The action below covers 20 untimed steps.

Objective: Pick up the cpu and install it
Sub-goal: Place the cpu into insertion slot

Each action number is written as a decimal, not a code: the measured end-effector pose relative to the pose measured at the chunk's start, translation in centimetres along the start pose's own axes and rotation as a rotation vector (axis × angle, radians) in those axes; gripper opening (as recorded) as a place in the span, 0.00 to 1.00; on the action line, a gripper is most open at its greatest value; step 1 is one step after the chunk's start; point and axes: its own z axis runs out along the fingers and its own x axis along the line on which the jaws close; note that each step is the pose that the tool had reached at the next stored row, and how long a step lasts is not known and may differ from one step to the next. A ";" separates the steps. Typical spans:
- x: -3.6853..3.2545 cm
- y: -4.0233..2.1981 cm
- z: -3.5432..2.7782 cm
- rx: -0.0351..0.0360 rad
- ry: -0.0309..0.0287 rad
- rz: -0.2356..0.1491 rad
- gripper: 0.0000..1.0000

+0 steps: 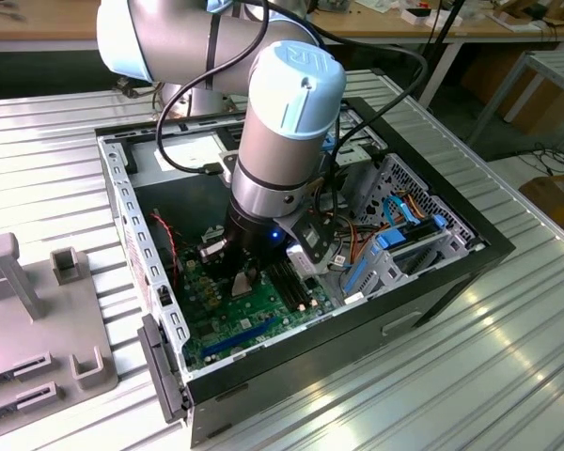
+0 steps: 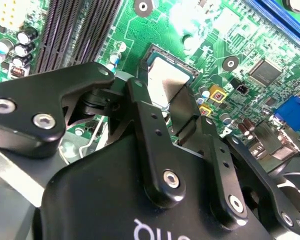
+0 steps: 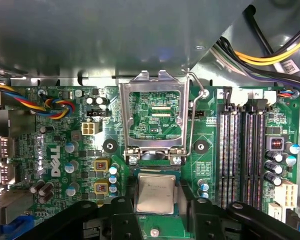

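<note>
The cpu (image 3: 155, 194) (image 2: 166, 79) is a small square chip with a shiny silver top. It lies in or just over the black socket on the green motherboard (image 3: 55, 150) (image 1: 235, 324). The socket's metal frame (image 3: 124, 115) stands swung open just beyond the chip. My gripper (image 3: 157, 211) (image 2: 162, 95) (image 1: 244, 278) reaches down into the open computer case. Its two black fingers (image 3: 122, 215) stand one at each side of the cpu, against its edges, so the gripper looks shut on it.
Black memory slots (image 3: 240, 145) run beside the socket. Bundled cables (image 3: 270, 55) and a drive cage (image 1: 404, 235) crowd one end of the case (image 1: 122, 207). A grey fixture plate (image 1: 38, 310) lies on the ribbed table at the exterior view's left.
</note>
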 end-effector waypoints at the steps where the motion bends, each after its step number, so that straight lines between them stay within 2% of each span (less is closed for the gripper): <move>1: 0.00 0.00 0.00 0.0000 -0.0001 0.000 0.43; 7: 0.00 0.00 0.00 0.0011 -0.0001 0.000 0.43; 13: 0.00 -0.04 -0.01 0.0048 -0.0002 -0.047 0.43; 20: -0.10 -0.04 -0.07 0.0052 0.0002 -0.048 0.40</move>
